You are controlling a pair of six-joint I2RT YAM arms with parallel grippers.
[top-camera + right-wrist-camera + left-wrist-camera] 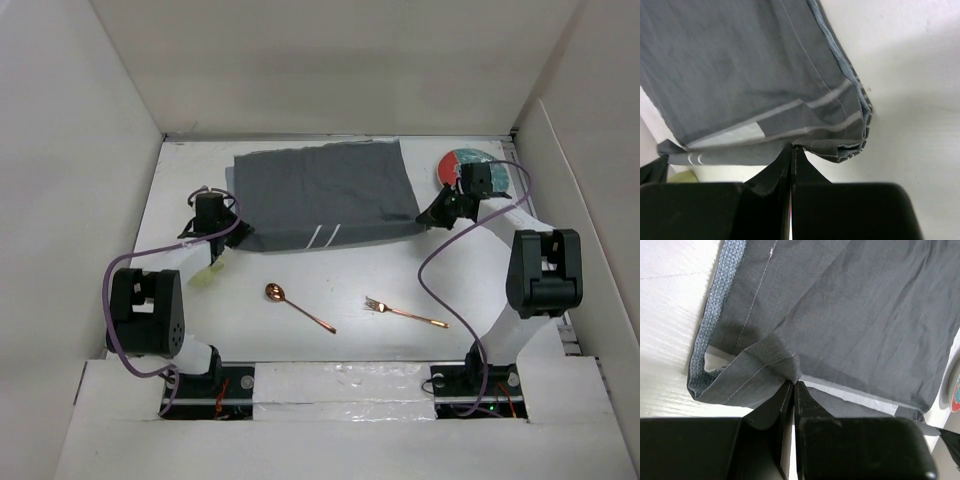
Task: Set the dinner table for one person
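The dark grey placemat [322, 192] with white stripes lies spread at the back of the white dinner table [340, 285]. My left gripper [236, 235] is shut on its near left corner [771, 356], which is pinched into a fold. My right gripper [428, 217] is shut on its near right corner [840, 147], also folded over. A copper spoon [297, 305] and a copper fork [405, 312] lie on the table in front of the mat. A plate [470, 166] with a teal and red pattern sits at the back right, partly hidden by my right wrist.
A small pale yellow-green object [207, 277] lies by my left arm. White wall panels [90, 150] close in the table on three sides. Purple cables [440, 265] loop off both arms.
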